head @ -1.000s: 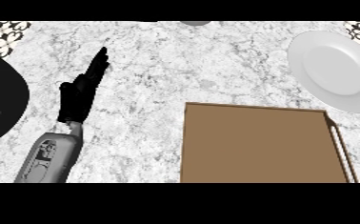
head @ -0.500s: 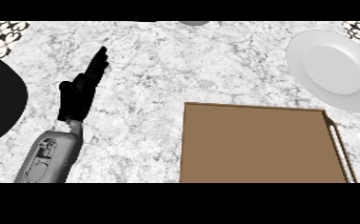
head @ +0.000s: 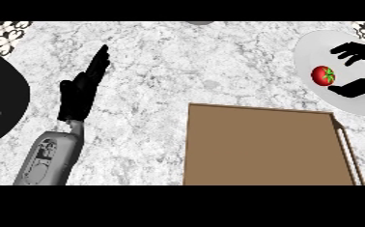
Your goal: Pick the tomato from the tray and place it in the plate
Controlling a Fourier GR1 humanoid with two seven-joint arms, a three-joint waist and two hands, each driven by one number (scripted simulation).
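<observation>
- Nearest you lies one brown tray [head: 264, 146], flat on the marble counter [head: 178, 66] at the lower right; you can see nothing in it.
- At the lower left your left hand [head: 80, 93] comes up from its grey forearm [head: 49, 157], fingers straight and pointing up and away, holding nothing and touching nothing but air.
- A dark round shape [head: 10, 100] is cut off by the left edge, just beside that hand; you cannot tell what it is.
- Farther off at the right edge sits one white plate [head: 314, 52], only partly in view.
- Over that plate you see one red tomato [head: 323, 75] with its green stalk end showing.
- Your right hand [head: 349, 54] reaches in from the right edge, fingers above the tomato and thumb below it, spread wide; a gap shows on both sides, so it has no hold of the tomato.
</observation>
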